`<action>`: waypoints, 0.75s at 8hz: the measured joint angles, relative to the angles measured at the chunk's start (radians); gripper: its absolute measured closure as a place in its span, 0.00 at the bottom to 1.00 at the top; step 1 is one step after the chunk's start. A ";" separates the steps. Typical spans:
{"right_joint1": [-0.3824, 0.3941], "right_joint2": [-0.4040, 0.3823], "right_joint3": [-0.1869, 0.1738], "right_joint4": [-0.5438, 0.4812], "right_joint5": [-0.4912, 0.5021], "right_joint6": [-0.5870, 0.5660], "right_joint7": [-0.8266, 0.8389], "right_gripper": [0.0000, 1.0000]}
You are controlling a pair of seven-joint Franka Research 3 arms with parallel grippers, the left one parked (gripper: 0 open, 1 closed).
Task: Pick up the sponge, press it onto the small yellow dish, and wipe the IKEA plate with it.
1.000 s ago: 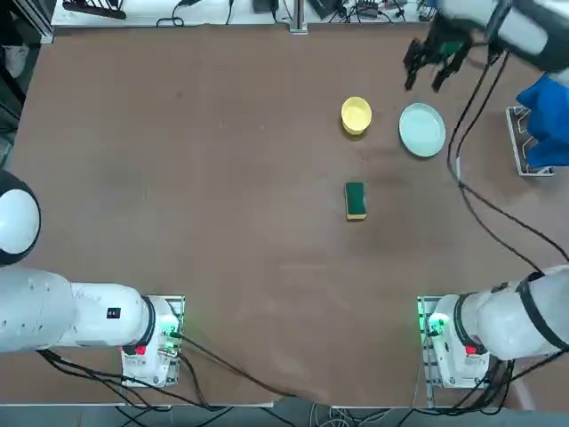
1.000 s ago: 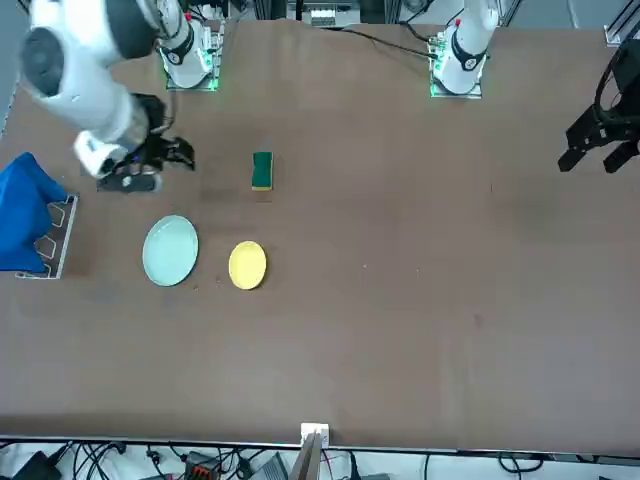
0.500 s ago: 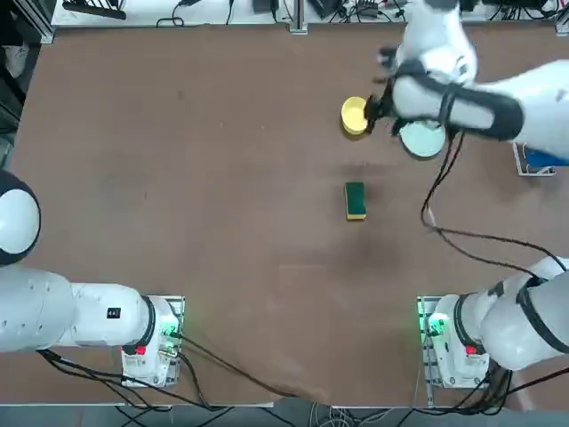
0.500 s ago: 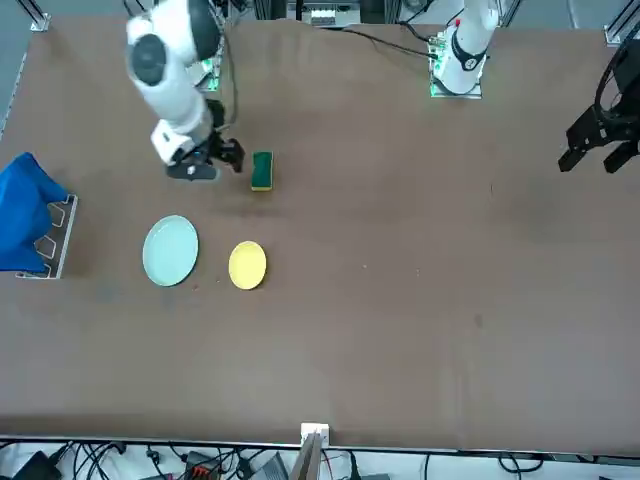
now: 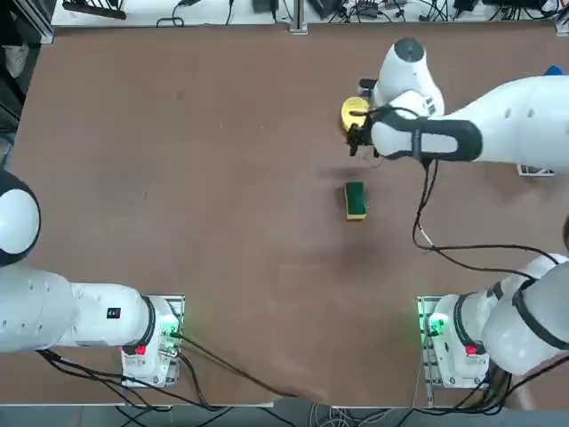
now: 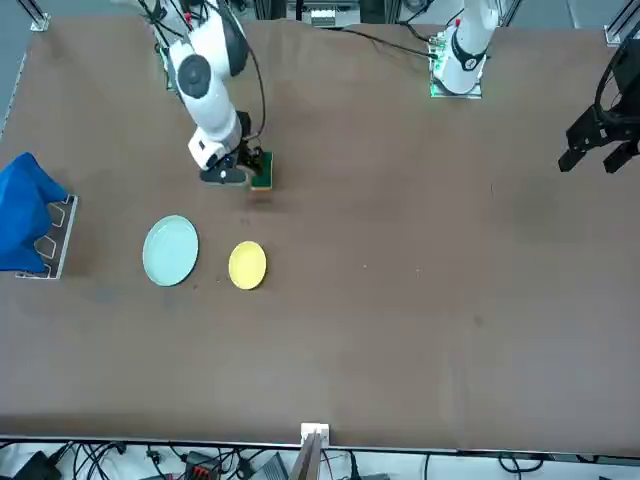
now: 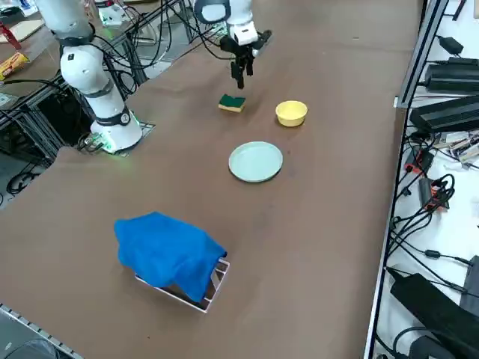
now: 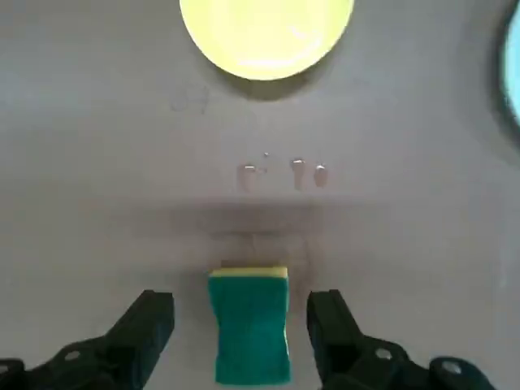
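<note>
The sponge [image 5: 356,200] [image 6: 262,172] [image 7: 232,102], green on top over yellow foam, lies flat on the brown table. My right gripper [image 5: 365,147] [image 6: 246,165] [image 7: 241,74] hangs open a little above it, on the dish side. In the wrist view the sponge [image 8: 249,327] sits between the two spread fingers [image 8: 151,315], apart from both. The small yellow dish [image 6: 247,265] [image 7: 291,113] [image 8: 266,32] stands just beyond the sponge, half covered by my arm in the top view. Beside it is the mint IKEA plate [image 6: 170,250] [image 7: 256,161], hidden under my arm from overhead.
A blue cloth [image 6: 24,210] [image 7: 168,253] is draped over a small rack near the table's right edge. A few water drops [image 8: 280,172] lie on the table between sponge and dish. Cables run along the far edge.
My right arm has swung in from the plate's side and come to hover by the sponge. The gripper has stayed open. Sponge, dish and plate have not moved.
</note>
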 joint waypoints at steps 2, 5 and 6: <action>0.033 0.068 0.000 -0.038 0.000 0.118 0.000 0.00; 0.064 0.096 0.000 -0.105 0.000 0.209 0.000 0.00; 0.071 0.096 0.000 -0.111 0.000 0.210 0.000 0.00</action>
